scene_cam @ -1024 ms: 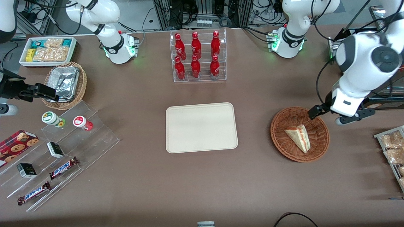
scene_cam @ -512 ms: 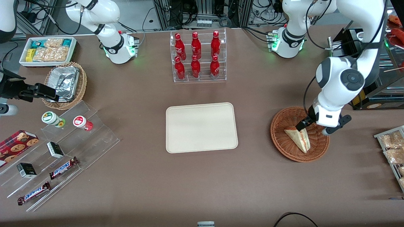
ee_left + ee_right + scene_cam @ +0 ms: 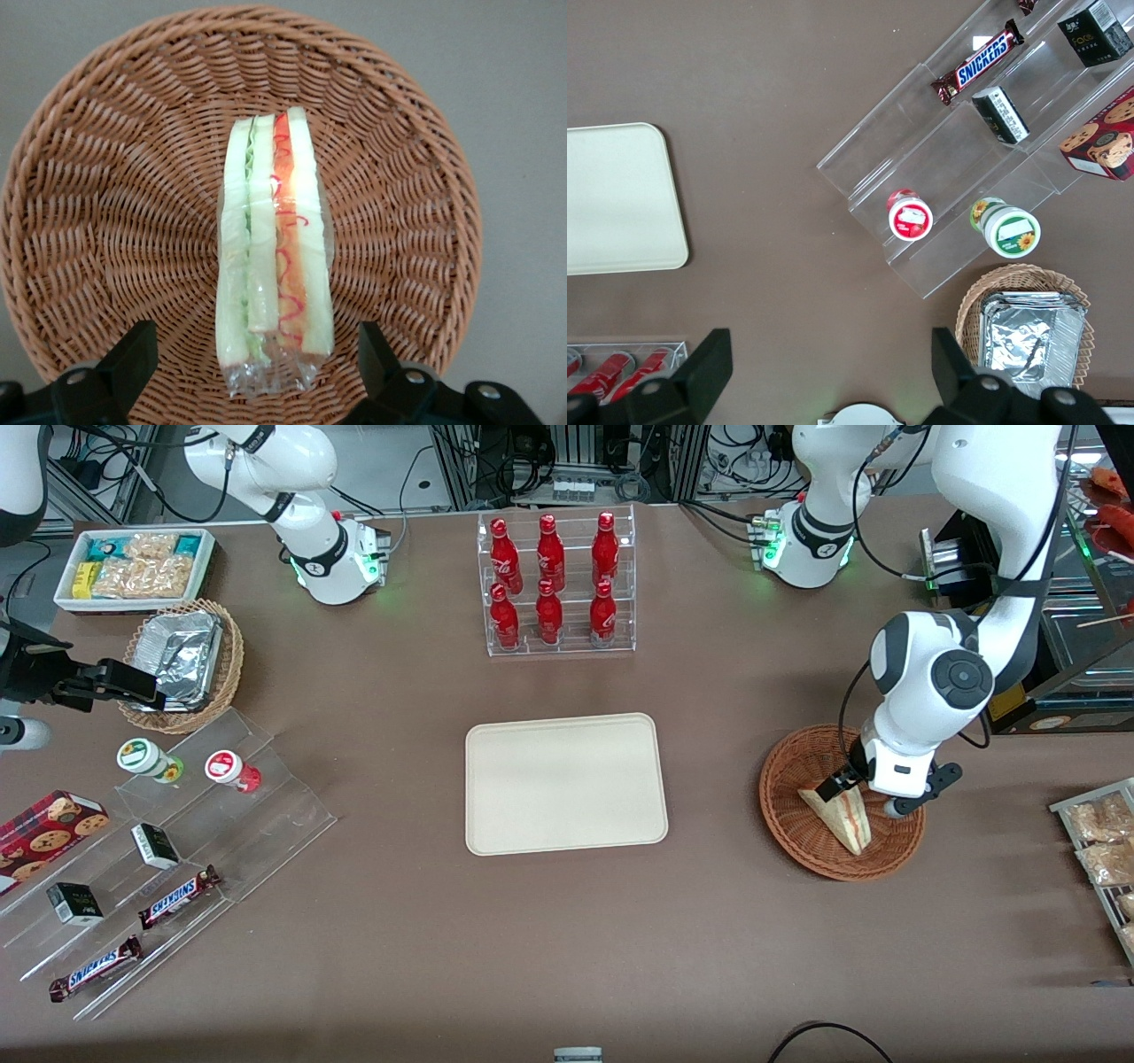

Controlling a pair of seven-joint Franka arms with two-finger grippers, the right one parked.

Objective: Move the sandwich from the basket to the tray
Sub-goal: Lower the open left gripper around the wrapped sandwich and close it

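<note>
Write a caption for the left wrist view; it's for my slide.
Open end effector straddling the sandwich in the basket.

The working arm (image 3: 930, 682) is made of glossy white rounded shell segments with a dark grey circular joint cap at its elbow, black cables looping along it, and a white round base (image 3: 802, 545) ringed by a black band and lit green at its 4 o'clock side. Its gripper (image 3: 864, 793), a white block with black fingers (image 3: 120, 372) of angular moulded plastic carrying small round silver screws, hangs over the basket with the fingers spread wide apart.
</note>
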